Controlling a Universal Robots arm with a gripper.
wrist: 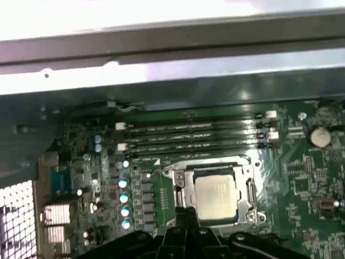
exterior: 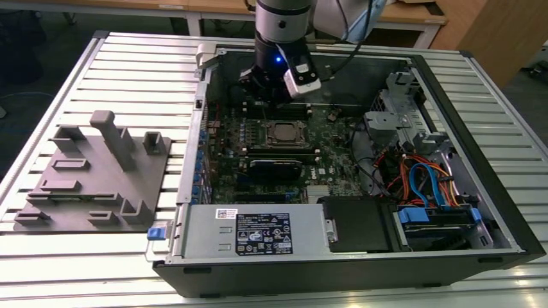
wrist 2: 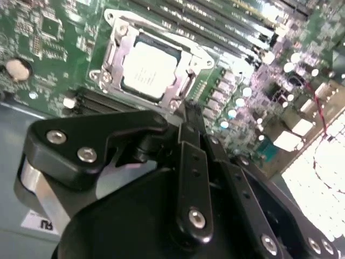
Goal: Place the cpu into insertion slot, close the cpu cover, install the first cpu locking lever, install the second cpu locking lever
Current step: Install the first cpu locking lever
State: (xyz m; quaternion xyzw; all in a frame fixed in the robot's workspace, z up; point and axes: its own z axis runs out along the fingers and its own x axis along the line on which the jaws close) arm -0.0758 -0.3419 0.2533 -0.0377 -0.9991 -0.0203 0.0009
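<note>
Just ahead of the clenched, empty gripper (wrist 2: pixel 186 110), the cpu (wrist 2: pixel 146 67) lies seated in the insertion slot (wrist 2: pixel 170 50). The cpu cover (wrist 2: pixel 118 39) lies flat around the chip, framing its silvery top. The gripper hangs at the slot's near corner, presumably poised for the latching work; contact is unclear.

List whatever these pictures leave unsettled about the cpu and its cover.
- cpu cover: in both wrist views the gripper covers its near edge, so whether it is latched down cannot be told.
- cpu: too small in the exterior view to judge how it sits.
- motherboard: the arm hides the part behind the cpu in the exterior view.
</note>
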